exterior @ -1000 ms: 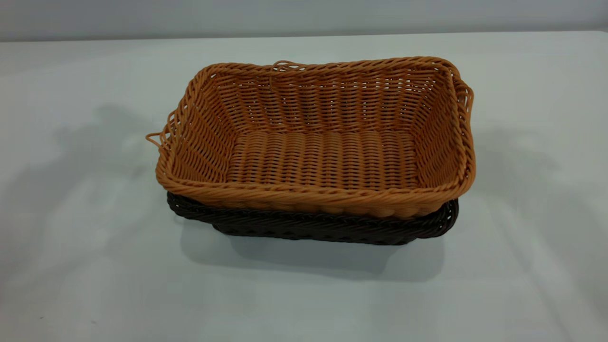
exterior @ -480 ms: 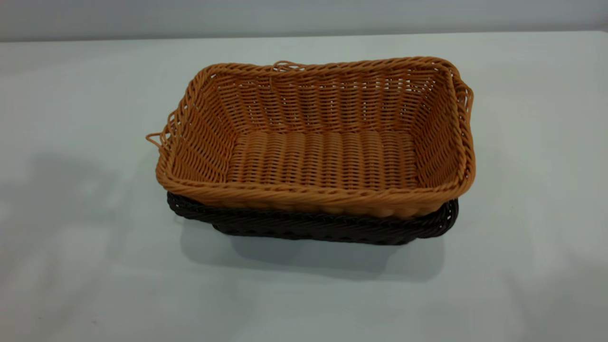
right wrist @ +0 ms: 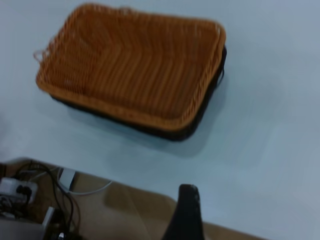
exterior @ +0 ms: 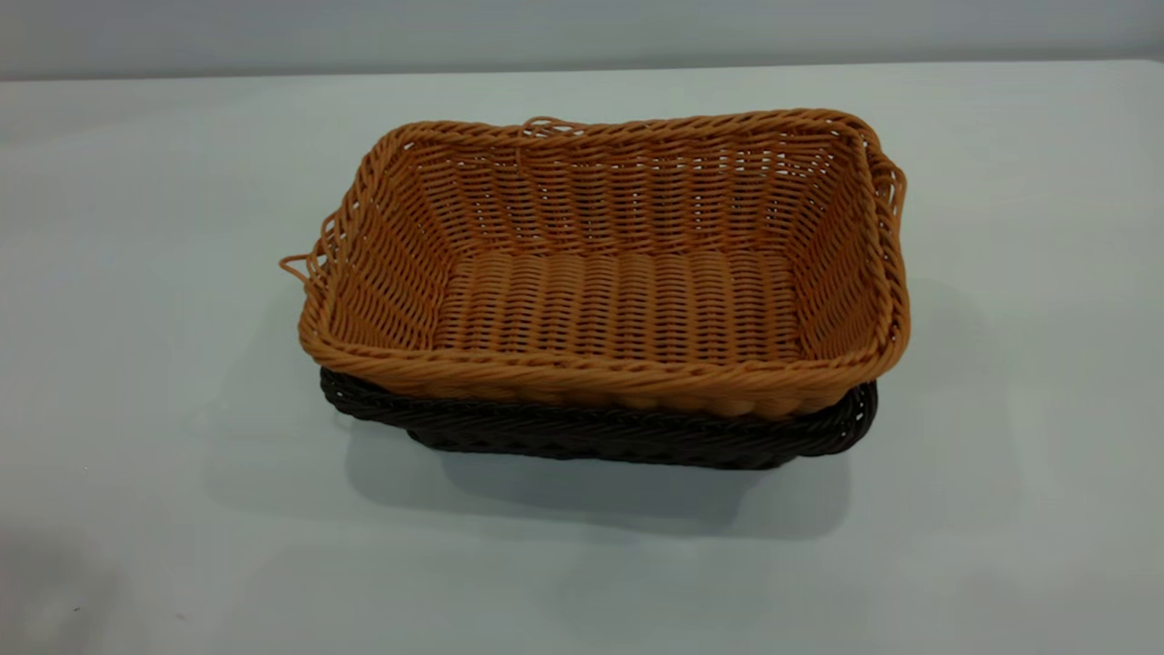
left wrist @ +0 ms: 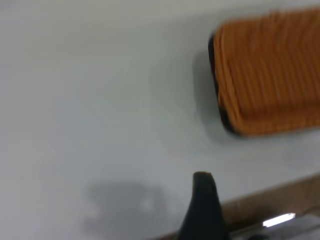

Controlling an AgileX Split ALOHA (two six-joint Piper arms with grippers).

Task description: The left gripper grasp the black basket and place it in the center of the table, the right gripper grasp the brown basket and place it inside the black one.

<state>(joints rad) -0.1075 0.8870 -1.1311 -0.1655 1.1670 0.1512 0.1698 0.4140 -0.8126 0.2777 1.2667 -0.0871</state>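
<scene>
**Brown basket nested in the black one, mid-tabletop**

No writing or label shows on either basket. The brown basket [exterior: 605, 268] sits inside the black basket [exterior: 600, 435], open side up, near the middle of the pale tabletop [exterior: 155, 227]; in the exterior view their long axes run left to right, and only the dark rim and part of the dark side show below the tan one. The left gripper [left wrist: 202, 210] and the right gripper [right wrist: 185, 215] each hang near a tabletop edge, apart from the baskets, holding nothing visible. Only one dark finger of each shows, so their opening cannot be told.
</scene>
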